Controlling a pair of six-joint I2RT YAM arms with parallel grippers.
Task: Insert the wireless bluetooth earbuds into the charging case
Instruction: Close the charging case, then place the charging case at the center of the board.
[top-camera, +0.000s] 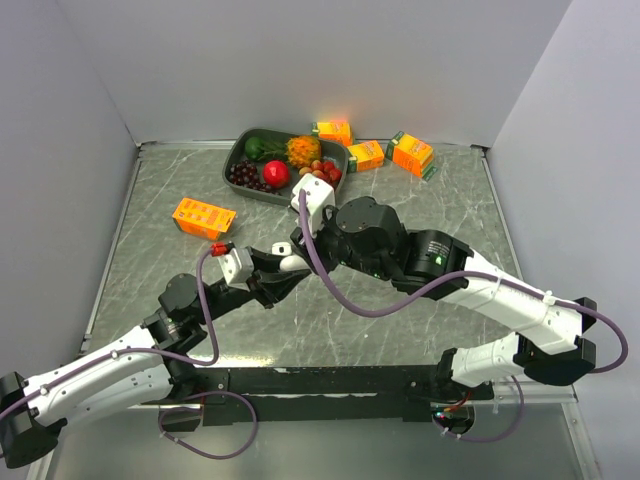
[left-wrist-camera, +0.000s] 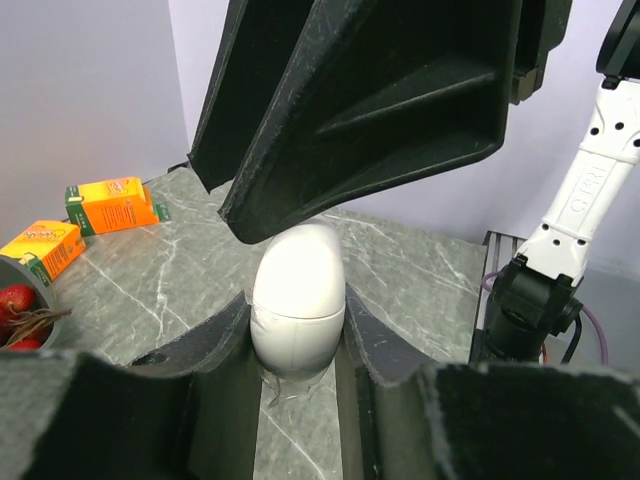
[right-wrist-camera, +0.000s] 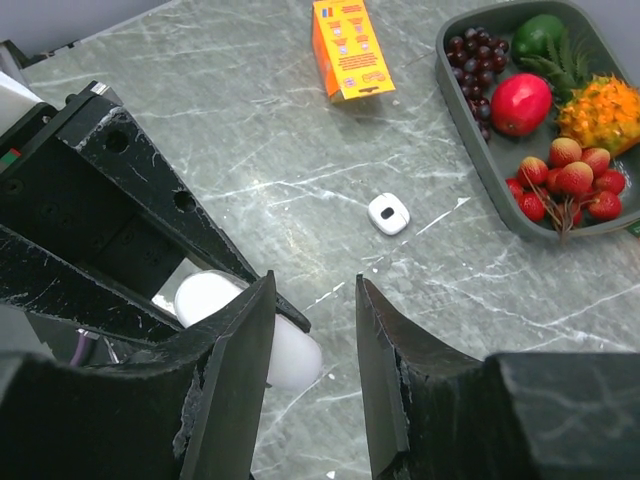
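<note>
Orange box (top-camera: 203, 217) is lying on the counter (top-camera: 480, 215) at left. Left fingers (left-wrist-camera: 232, 330) are clamping the white case (left-wrist-camera: 298, 290), holding it upright with lid shut, well above the counter. Right fingers (right-wrist-camera: 250, 330) are hovering just over and beside the case, standing apart, gripping nothing. A small white piece (right-wrist-camera: 388, 213) is lying on the counter between case and tray (top-camera: 236, 158); can't tell if it's an earbud. Tray is holding fruit (top-camera: 303, 150) at back. Three orange boxes (top-camera: 366, 155) are lying right of it.
</note>
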